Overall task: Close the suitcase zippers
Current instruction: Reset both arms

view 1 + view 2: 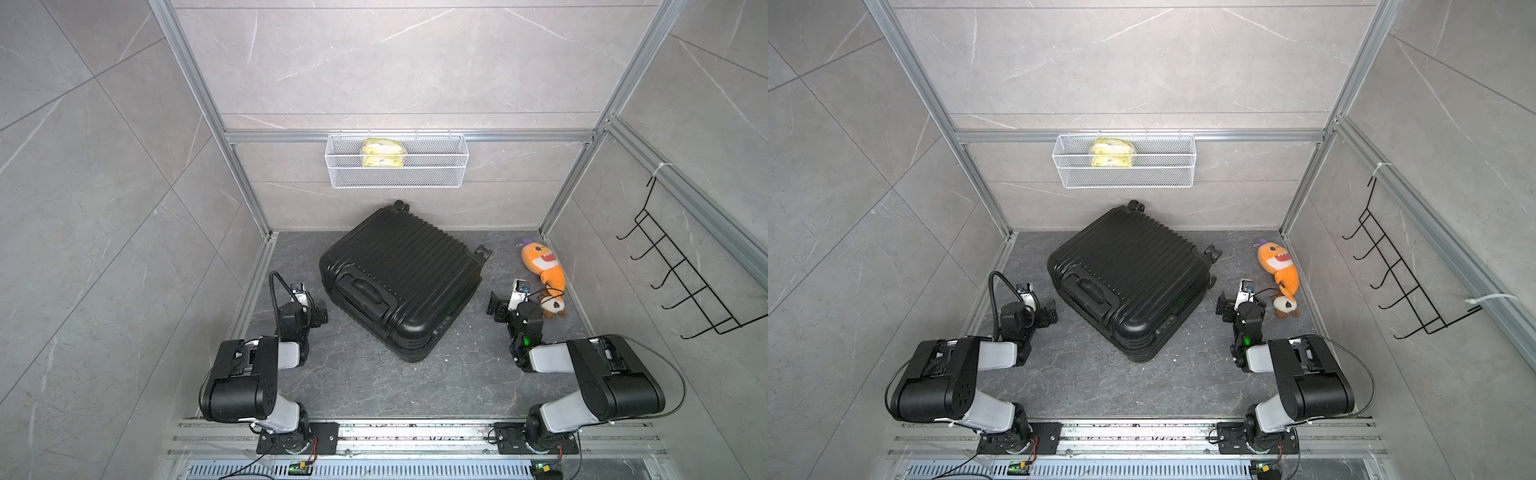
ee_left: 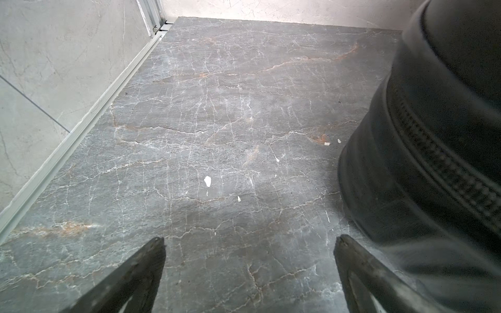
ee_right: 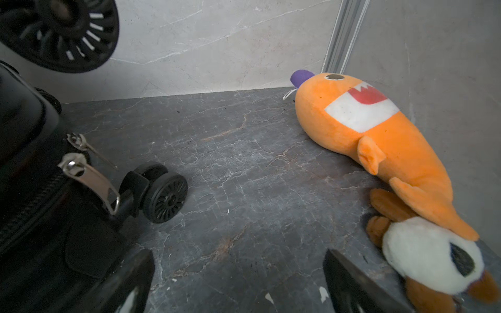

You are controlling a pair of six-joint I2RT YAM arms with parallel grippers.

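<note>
Plainly, the wire basket (image 1: 436, 168) holds a yellow packet (image 1: 382, 153); suitcase (image 1: 399, 270) lies closed.

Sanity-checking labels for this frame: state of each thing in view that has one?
suitcase: shut, lying flat, ribbed shell up.
zippers: two pulls near together by a wheel; visible track meshed.
left gripper: jaws open, empty.
right gripper: jaws open, empty.
wire basket: hanging, holds yellow packet.
orange plush: lying flat.
brown-white plush: lying against it.
hook rack: hung, empty.
</note>
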